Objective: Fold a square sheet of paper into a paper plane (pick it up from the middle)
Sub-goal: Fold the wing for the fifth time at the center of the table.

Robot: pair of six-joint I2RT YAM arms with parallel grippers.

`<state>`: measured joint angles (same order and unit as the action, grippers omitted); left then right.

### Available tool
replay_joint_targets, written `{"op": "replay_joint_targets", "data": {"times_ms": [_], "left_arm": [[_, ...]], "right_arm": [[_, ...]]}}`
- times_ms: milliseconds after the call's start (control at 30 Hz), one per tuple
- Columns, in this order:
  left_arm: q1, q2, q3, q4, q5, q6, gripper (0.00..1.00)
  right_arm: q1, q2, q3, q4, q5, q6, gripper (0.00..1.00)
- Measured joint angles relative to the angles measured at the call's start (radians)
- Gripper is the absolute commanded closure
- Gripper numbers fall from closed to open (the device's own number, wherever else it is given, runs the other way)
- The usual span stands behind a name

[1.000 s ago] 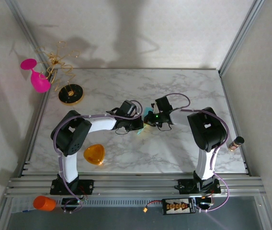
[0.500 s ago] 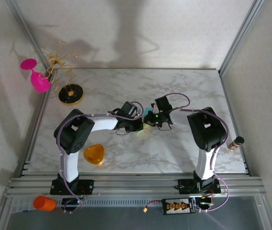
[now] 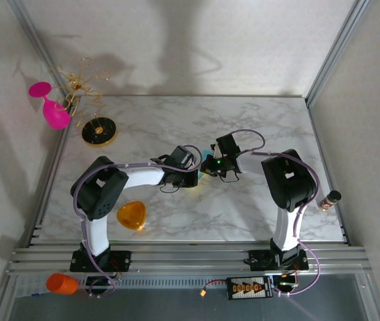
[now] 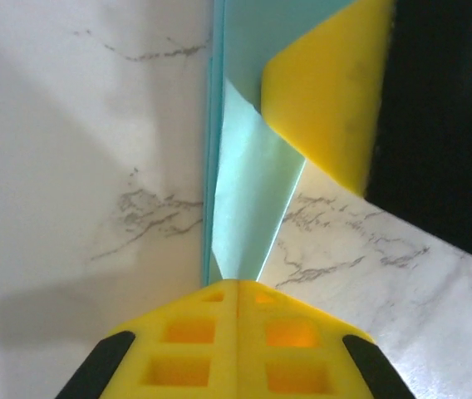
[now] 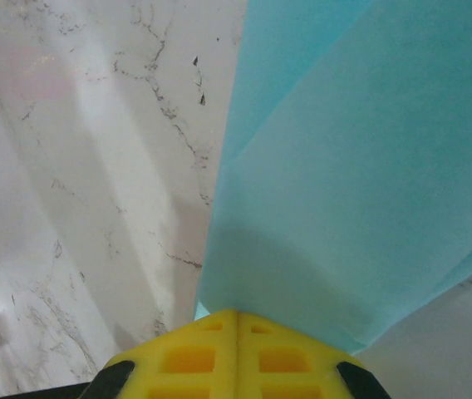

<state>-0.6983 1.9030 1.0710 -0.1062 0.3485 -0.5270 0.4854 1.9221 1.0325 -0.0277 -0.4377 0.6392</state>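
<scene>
moved: white left arm (image 3: 143,176) had swung slightly nearer.
left gripper (image 4: 238,284): yellow pads pinched creased thin teal-cyan paper sheet (image 4: 248,191).
right gripper (image 5: 236,314): clamped same sheet.
surface: veined white marble tabletop (image 3: 150,120).

Plain white walls (image 3: 176,40) around a marble tabletop (image 3: 263,127)

A robotics lab test cell is indicated: a small enclosure is framed in aluminium profile (image 3: 334,53) and closed in by plain white panels (image 3: 176,47). A marble-patterned tabletop (image 3: 257,120) is laid inside, and two cabled arms, the left arm (image 3: 140,175) and the right arm (image 3: 287,180), are bolted to a slotted rail (image 3: 190,256) at its near edge. A bare electronics board (image 3: 247,288) is wired in below the rail. Odd props are set at the far left corner — a pink glass (image 3: 53,110) and a gold wire stand (image 3: 83,87).
</scene>
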Motion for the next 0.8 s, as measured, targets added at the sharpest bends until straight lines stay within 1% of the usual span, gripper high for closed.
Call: {"op": "replay_joint_targets", "data": {"times_ms": [167,333,567,800], "left_arm": [[-0.012,-0.019,0.009,-0.066,-0.044,0.021,1.0],[-0.011,-0.037,0.029,-0.115,-0.035,0.013,1.0],[-0.002,-0.037,0.048,-0.04,0.019,-0.047,1.0],[0.009,0.03,0.046,-0.016,0.037,-0.065,1.0]], "right_arm": [[0.004,0.001,0.001,0.0,0.0,0.0,0.98],[0.004,0.002,0.002,0.0,0.0,0.0,0.98],[0.004,0.005,0.007,-0.003,0.0,-0.002,0.98],[0.004,0.006,0.01,-0.004,0.0,-0.007,0.98]]}}
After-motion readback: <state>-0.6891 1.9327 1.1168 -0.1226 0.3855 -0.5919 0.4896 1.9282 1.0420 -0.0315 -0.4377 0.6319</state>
